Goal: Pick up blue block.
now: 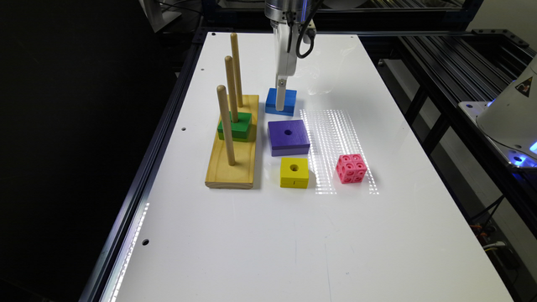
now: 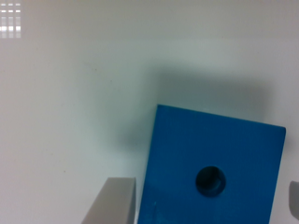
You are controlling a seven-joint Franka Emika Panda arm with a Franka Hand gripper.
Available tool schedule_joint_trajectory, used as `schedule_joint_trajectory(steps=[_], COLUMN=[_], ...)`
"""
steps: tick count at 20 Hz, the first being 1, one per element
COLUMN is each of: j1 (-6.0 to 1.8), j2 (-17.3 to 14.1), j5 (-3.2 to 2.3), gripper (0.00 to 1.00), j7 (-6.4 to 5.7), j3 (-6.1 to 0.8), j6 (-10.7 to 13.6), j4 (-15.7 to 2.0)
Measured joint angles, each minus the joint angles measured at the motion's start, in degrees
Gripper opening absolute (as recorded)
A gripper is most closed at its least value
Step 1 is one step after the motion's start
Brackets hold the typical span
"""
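The blue block (image 1: 280, 101) (image 2: 212, 168) lies flat on the white counter (image 1: 293, 235), at the far end of a row with the purple block (image 1: 288, 137) and yellow block (image 1: 294, 172) nearer. The tool (image 1: 280, 98) (image 2: 205, 205) is lowered around it, spread wide, one finger (image 2: 114, 203) at each side. A peg board (image 1: 232, 147) stands to the exterior view's left, a pink cube (image 1: 351, 168) to its right.

Landmark: purple block (image 1: 288, 136)
Behind it: blue block (image 1: 280, 102)
Before it: yellow block (image 1: 294, 172)
Exterior view's left: peg board (image 1: 231, 147)
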State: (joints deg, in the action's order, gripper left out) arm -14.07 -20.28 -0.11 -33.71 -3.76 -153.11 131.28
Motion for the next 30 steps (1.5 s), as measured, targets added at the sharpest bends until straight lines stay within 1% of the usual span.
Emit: schedule_joint_trajectory(steps=[2,4,6,13,14,26,27,30], j1=[0.00,0.00,0.01,-0.01,-0.01,-0.05,-0.06,-0.08], j2=[-0.54,-2.11,-3.75,-3.90,-3.90,-3.61,-3.14,-0.77], j5=[0.00,0.00,-0.07,-0.06,-0.06,-0.06,-0.06,-0.05], gripper=[1.00,1.00,1.00,1.00,0.00,0.00,0.00,0.00], j7=[0.00,0.00,-0.05,-0.05,-0.04,-0.04,-0.04,-0.04], j3=[0.00,0.00,0.01,0.00,-0.02,-0.01,-0.01,-0.01], j6=[-0.12,-1.37,-3.25,-3.24,-3.24,-3.08,-2.76,-0.46], j4=[-0.06,-0.14,-0.38,-0.62,-0.64,-0.61,-0.62,-0.56])
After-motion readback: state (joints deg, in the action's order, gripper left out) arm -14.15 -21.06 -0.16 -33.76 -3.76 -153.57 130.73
